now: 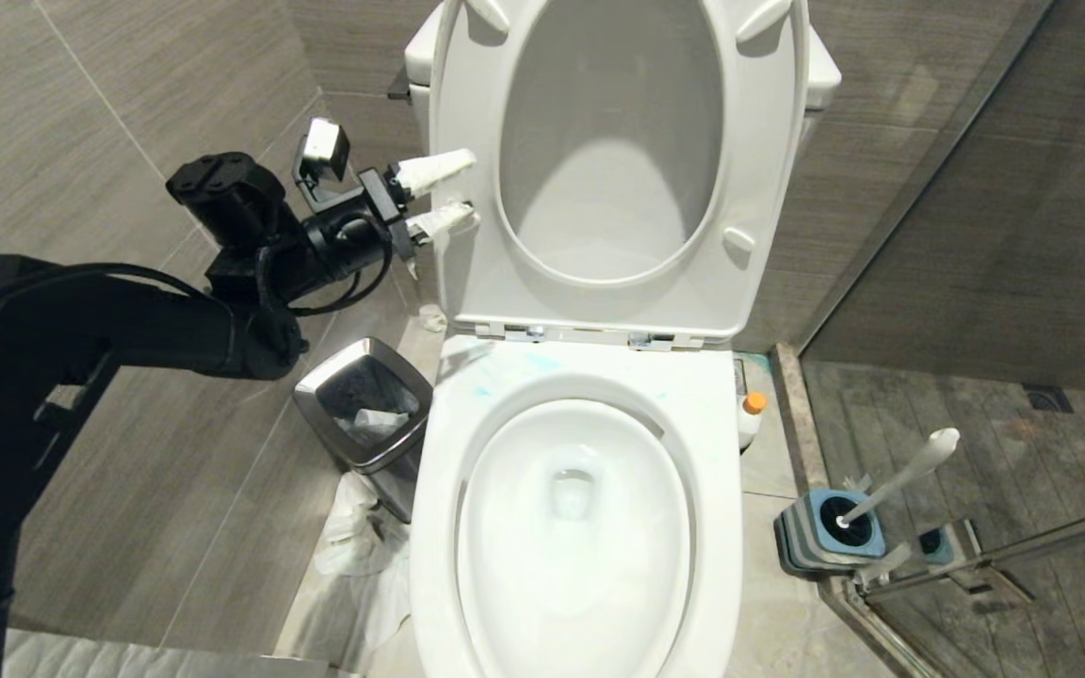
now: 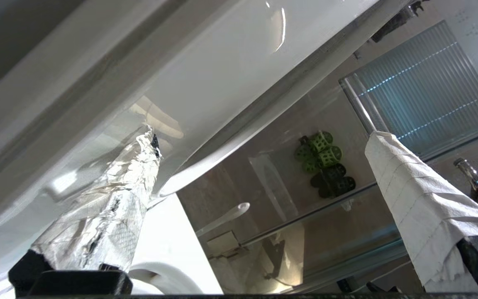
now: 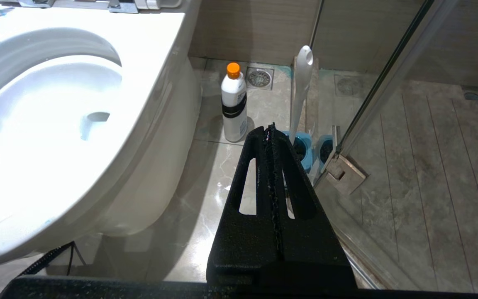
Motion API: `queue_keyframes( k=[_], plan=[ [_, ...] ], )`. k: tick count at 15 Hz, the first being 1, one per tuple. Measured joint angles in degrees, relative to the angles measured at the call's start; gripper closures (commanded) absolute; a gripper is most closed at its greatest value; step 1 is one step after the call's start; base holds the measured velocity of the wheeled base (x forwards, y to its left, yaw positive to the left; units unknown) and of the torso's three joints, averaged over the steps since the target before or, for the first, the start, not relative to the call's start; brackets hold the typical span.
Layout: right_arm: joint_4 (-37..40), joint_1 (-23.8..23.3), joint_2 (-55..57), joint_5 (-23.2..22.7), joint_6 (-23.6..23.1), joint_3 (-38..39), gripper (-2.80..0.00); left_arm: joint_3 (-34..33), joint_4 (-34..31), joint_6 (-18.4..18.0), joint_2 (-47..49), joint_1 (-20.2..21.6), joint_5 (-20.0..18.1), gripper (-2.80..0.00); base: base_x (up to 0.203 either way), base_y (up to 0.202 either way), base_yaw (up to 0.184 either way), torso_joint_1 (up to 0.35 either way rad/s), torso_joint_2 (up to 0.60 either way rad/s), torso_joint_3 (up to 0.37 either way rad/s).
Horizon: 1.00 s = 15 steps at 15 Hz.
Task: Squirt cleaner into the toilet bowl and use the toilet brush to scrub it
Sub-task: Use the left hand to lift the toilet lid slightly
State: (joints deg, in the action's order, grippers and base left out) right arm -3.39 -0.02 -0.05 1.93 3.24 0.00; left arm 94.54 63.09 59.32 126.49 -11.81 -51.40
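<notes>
While the seat (image 1: 599, 160) and lid stand raised against the tank, the left gripper (image 1: 453, 193) sits at the seat's left edge, its two wrapped fingers (image 1: 434, 171) spread wide, empty, tips at or just beside the rim; the left wrist view shows one foil-wrapped finger (image 2: 110, 207) close under the glossy white edge and the other, paper-wrapped (image 2: 417, 199), well apart from it. Bowl (image 1: 575, 527) lies open below, broad rim showing faint blue smears near the hinges. Cleaner bottle (image 1: 751, 419), white with orange cap, stands upright on the floor just beside the bowl's right side, near the back wall; the right wrist view shows it (image 3: 234, 106) with a dark band round the middle. Brush (image 1: 896, 480) rests in its blue-and-grey holder (image 1: 830, 532) on the floor to the right of the bowl, beside the glass door frame, white handle tilted up and to the right, head hidden in the holder. Right gripper (image 3: 270, 131) hangs low beside the bowl, fingers pressed together, nothing between them, pointing toward bottle and brush (image 3: 301, 89). Chrome-rimmed bin (image 1: 364, 400) stands left of the bowl, crumpled paper inside.
</notes>
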Motion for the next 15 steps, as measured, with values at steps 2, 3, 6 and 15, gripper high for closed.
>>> queue_keyframes(
  k=[2, 3, 6, 15],
  plan=[
    [0.0, 0.0, 0.0, 0.0, 0.0, 0.0, 0.00, 0.7, 0.0, 0.0, 0.7, 0.0, 0.5, -2.80, 0.000, 0.000, 0.000, 0.000, 0.00, 0.000],
    [0.0, 0.0, 0.0, 0.0, 0.0, 0.0, 0.00, 0.9, 0.0, 0.0, 0.9, -0.1, 1.0, -2.80, 0.000, 0.000, 0.000, 0.000, 0.00, 0.000],
    [0.0, 0.0, 0.0, 0.0, 0.0, 0.0, 0.00, 1.2, -0.4, 0.8, 0.3, -0.1, 1.3, -2.80, 0.000, 0.000, 0.000, 0.000, 0.00, 0.000],
    [0.0, 0.0, 0.0, 0.0, 0.0, 0.0, 0.00, -3.2, -12.0, 21.4, -19.1, -3.1, 3.6, -2.80, 0.000, 0.000, 0.000, 0.000, 0.00, 0.000]
  ],
)
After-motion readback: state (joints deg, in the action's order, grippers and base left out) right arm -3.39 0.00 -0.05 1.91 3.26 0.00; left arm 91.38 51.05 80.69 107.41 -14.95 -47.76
